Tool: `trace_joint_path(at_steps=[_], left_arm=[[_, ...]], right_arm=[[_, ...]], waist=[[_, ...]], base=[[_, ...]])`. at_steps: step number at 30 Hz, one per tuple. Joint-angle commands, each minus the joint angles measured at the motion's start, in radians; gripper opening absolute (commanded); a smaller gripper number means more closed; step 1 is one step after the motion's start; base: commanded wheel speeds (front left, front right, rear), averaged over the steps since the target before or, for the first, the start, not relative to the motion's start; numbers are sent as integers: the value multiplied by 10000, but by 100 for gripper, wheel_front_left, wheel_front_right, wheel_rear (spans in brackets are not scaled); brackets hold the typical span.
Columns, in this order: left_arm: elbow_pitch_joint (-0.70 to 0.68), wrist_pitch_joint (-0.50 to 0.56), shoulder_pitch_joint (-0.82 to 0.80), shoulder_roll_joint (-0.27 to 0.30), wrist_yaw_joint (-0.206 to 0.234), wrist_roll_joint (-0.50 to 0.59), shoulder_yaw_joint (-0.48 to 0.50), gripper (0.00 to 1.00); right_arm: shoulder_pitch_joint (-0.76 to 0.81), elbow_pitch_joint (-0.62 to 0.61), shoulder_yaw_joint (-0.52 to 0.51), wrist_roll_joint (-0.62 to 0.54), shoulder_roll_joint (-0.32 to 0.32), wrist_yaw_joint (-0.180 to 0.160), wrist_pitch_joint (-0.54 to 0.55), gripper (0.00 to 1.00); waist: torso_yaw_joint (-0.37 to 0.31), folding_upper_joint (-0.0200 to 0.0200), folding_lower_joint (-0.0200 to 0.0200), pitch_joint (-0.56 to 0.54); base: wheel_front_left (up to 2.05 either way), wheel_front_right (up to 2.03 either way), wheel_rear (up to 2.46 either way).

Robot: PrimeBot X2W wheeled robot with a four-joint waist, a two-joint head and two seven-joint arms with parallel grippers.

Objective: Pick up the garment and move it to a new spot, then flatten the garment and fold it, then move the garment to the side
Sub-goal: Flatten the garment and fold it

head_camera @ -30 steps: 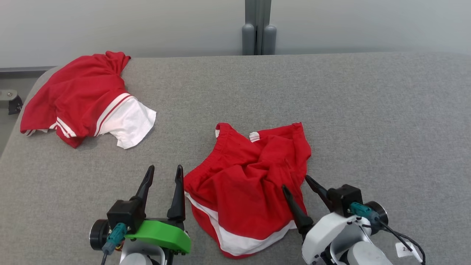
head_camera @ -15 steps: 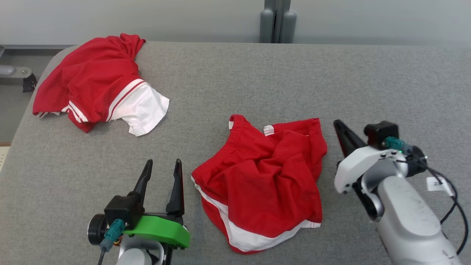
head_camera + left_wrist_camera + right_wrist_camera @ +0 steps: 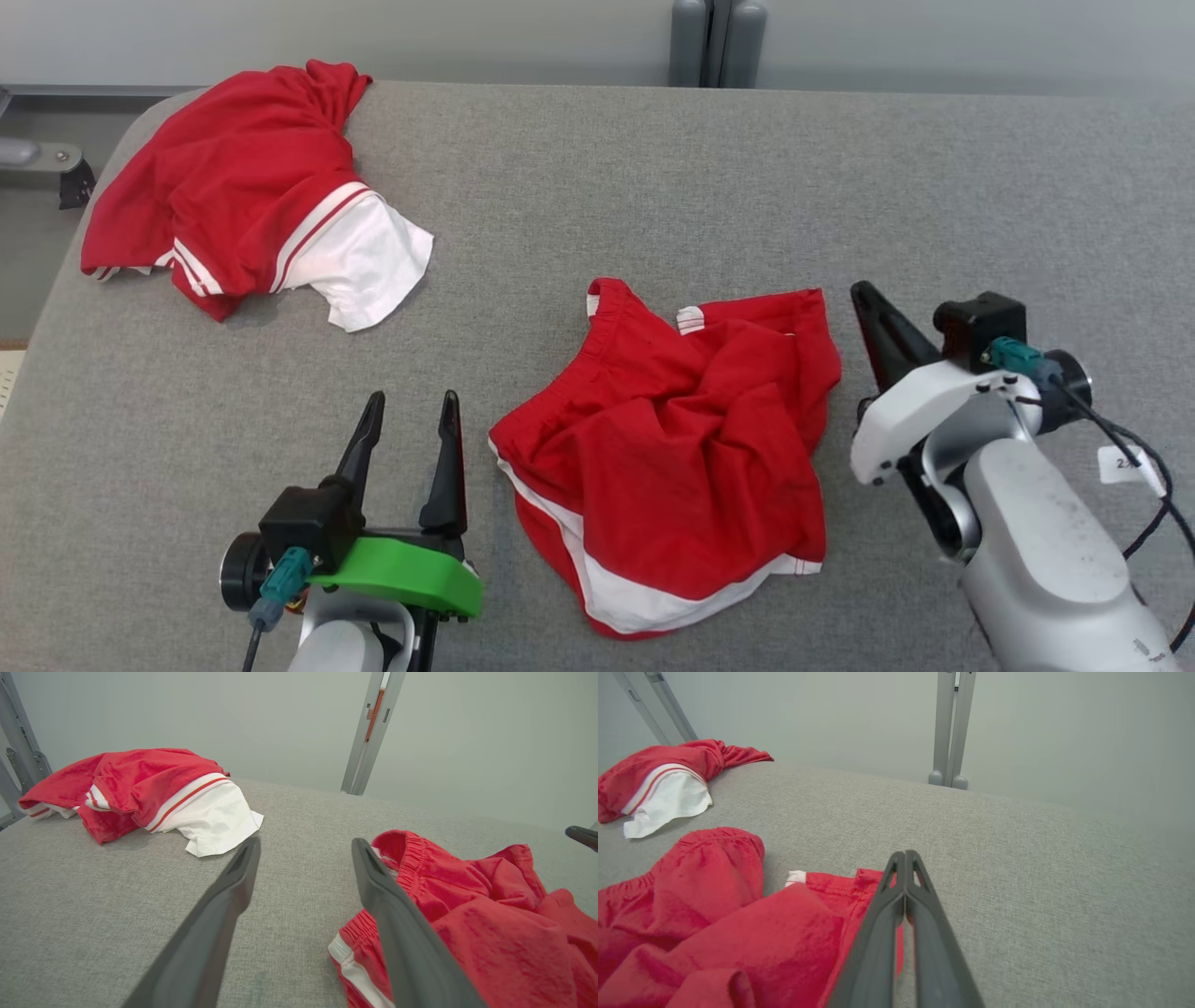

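Pointing toward 11 o'clock, my right claw [image 3: 859, 291] has its two dark fingers pressed tight together along their whole length, as the right wrist view [image 3: 904, 855] shows plainly. I see no cloth pinched between them. The tips lie just beside the 1 o'clock corner of the shorts [image 3: 681, 439], and I cannot tell whether they brush the fabric or the table [image 3: 653, 187].

My left claw [image 3: 413, 399] stands spread wide at the shorts' 8 o'clock side, gripping nothing, fingers aimed at 12 o'clock. Its inner finger is just beside the red edge.

The shorts, red with a white band along the 6 o'clock hem, lie crumpled near the middle of the grey table, elastic waistband toward 10 o'clock. Their bunched folds lie between my two claws.

At 10 o'clock, well apart from both claws, a red and white shirt [image 3: 233, 187] is heaped on the table's far corner, one white sleeve spilling toward the centre. A grey post [image 3: 716, 42] rises beyond the far edge at 12 o'clock, against a pale wall.
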Motion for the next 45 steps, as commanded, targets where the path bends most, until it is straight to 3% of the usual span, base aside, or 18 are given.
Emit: trace_joint_path(at_steps=[1, 2, 11, 19, 20, 21, 31, 38, 45], left_arm=[[25, 4, -76, 22, 53, -72, 44, 100], [30, 5, -69, 22, 57, -66, 59, 100], [36, 4, -109, 22, 52, -16, 64, 100], [44, 4, -228, 22, 39, -76, 12, 100], [52, 4, -236, 22, 38, -80, 18, 100], [59, 5, -245, 22, 37, -79, 26, 100], [18, 5, -257, 22, 71, -68, 71, 100], [-18, 5, -341, 22, 65, -115, -39, 100], [-30, 5, -321, 22, 45, -89, -80, 100]], right_arm=[[292, -335, 269, 256, 83, -4, 101, 51], [462, -606, 446, 415, 81, -4, 209, 100], [1976, -3185, 2277, 1928, -927, -1, 2347, 100], [2016, -3161, 2795, 2347, -1356, -3, 3389, 100], [1912, -3099, 2801, 2357, -1347, -3, 3361, 37], [1846, -3035, 2782, 2358, -1331, -3, 3314, 0], [616, -2037, 1554, 1889, -1080, -3, 2459, 0], [-349, -506, -9, 1424, -1336, -3, 2549, 0], [-347, 951, -872, 1041, -1445, -3, 2519, 0]], waist=[[-17, 0, 0, -33], [-27, 0, 0, -50], [-71, 0, 0, -59], [115, 0, 0, 79], [140, 0, 0, 84], [154, 0, 0, 86], [162, 0, 0, 76], [204, 0, 0, 163], [235, 0, 0, 163]], base=[[0, 0, 0], [0, 0, 0], [0, 0, 0], [0, 0, 0], [0, 0, 0], [0, 0, 0], [0, 0, 0], [0, 0, 0], [0, 0, 0]])
